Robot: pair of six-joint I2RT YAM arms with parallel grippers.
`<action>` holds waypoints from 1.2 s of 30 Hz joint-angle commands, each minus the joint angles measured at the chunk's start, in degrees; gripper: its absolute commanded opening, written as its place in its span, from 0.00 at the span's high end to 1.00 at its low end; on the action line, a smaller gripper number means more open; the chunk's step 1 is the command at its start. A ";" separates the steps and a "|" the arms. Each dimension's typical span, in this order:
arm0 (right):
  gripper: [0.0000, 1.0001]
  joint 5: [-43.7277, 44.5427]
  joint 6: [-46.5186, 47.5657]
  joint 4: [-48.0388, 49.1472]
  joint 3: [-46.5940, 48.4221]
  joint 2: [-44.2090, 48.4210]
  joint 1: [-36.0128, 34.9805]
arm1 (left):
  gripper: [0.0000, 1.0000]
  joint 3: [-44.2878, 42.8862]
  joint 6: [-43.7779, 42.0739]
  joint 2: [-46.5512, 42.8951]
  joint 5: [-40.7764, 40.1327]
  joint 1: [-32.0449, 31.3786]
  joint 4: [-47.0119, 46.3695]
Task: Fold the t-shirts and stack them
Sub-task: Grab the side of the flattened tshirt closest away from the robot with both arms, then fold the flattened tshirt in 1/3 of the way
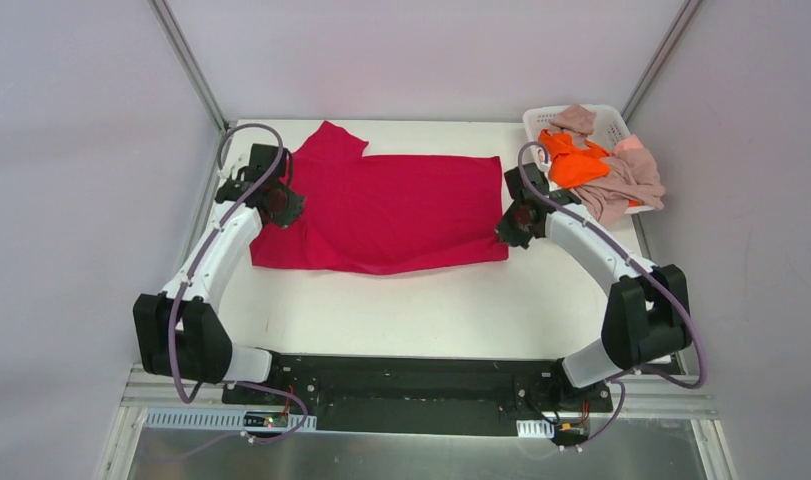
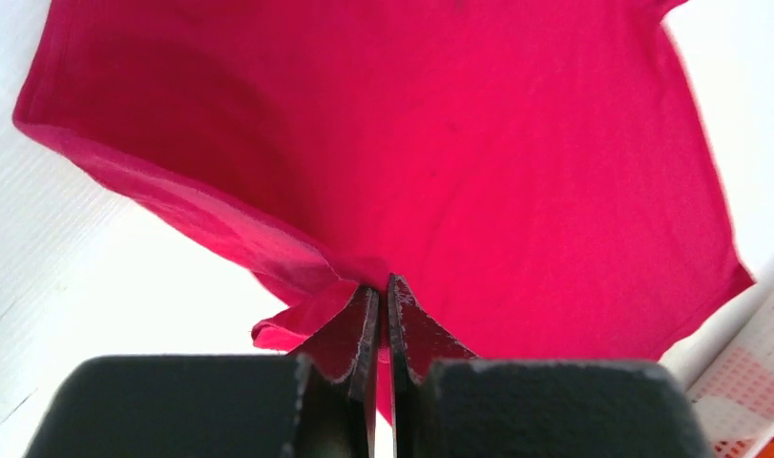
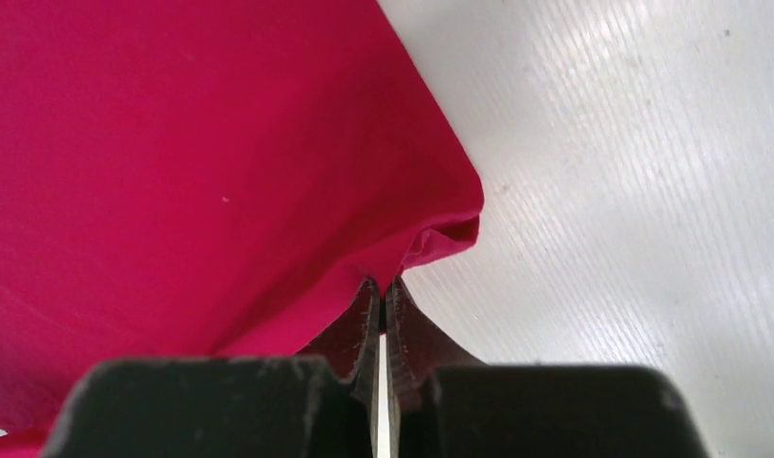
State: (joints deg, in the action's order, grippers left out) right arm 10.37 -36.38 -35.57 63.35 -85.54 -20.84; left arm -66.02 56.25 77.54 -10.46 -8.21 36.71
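A: Our left tool (image 2: 383, 291) and right tool (image 3: 381, 291) are each clamped on the red shirt (image 1: 391, 210), at opposite ends.

B: It's spread on the tabletop (image 1: 431, 310), so we can fold evenly. Other shirts (image 1: 601, 170) wait in the basket (image 1: 611, 120).

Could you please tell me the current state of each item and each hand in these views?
red t-shirt, spread across the table, pinched at both ends.
left hand, shut on the red t-shirt's left end.
right hand, shut on the red t-shirt's right end.
orange t-shirt, crumpled in the basket.
pink-beige t-shirts, crumpled, spilling over the basket's rim.
basket, upright at the far right corner, holding shirts.
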 commanded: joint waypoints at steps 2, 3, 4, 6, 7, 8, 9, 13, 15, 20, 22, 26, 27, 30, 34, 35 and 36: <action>1.00 -0.39 2.56 -1.76 6.41 -3.51 1.85 | 1.00 -7.19 -3.26 4.77 1.62 2.39 -1.72; 1.00 -0.52 2.80 -1.71 7.12 -4.21 1.99 | 1.00 -8.12 -3.58 5.96 1.66 2.69 -1.85; 1.00 -0.46 3.00 -1.54 7.90 -5.01 2.16 | 1.00 -9.03 -3.95 7.09 1.83 3.01 -1.97; 1.00 -0.52 3.41 -1.56 9.31 -6.51 2.70 | 1.00 -10.92 -4.74 9.76 1.92 3.34 -2.30; 1.00 -0.47 3.63 -1.48 9.89 -7.17 3.01 | 1.00 -11.80 -5.51 10.87 2.00 3.37 -2.42; 1.00 -0.31 3.79 -1.35 10.62 -7.82 3.30 | 1.00 -12.90 -5.86 12.01 2.09 3.44 -2.47; 1.00 -0.23 4.03 -1.07 11.15 -8.39 3.46 | 1.00 -13.70 -6.30 13.07 2.11 3.46 -2.51; 1.00 0.99 4.37 -0.90 13.74 -10.72 4.73 | 1.00 -16.56 -7.17 16.73 1.91 3.83 -2.52; 1.00 0.73 4.22 -0.80 14.36 -11.48 5.42 | 1.00 -17.28 -6.89 17.69 1.21 4.11 -2.50; 1.00 -0.14 4.71 -0.56 15.55 -13.68 5.98 | 1.00 -18.77 -6.68 20.01 -1.53 5.31 -2.52; 1.00 -1.24 5.13 -0.23 15.91 -14.59 6.15 | 1.00 -19.96 -7.12 21.51 -1.39 5.55 -2.52; 1.00 -2.31 5.88 1.11 17.01 -16.69 6.32 | 1.00 -22.91 -8.28 25.31 -1.23 5.87 -2.45; 1.00 -2.29 6.16 1.34 17.57 -17.32 6.46 | 1.00 -23.71 -8.48 26.16 -1.65 6.08 -2.43; 1.00 -2.08 6.64 1.51 19.17 -19.03 6.69 | 1.00 -26.22 -9.09 28.50 -0.97 6.78 -2.43; 0.99 -2.05 6.63 2.22 21.18 -21.78 6.94 | 1.00 -28.48 -9.66 32.18 0.47 7.04 -2.35; 0.99 -1.94 6.67 2.26 21.77 -22.51 7.02 | 1.00 -28.87 -9.67 32.98 0.19 7.18 -2.34; 0.99 -1.74 6.56 2.24 22.34 -23.21 7.18 | 1.00 -29.24 -9.60 33.71 -0.34 7.30 -2.27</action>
State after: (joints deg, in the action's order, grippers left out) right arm 8.21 -30.70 -34.22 81.87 -106.72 -14.37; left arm -92.05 48.16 109.16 -10.48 -1.78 34.50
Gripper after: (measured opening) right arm 0.011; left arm 0.009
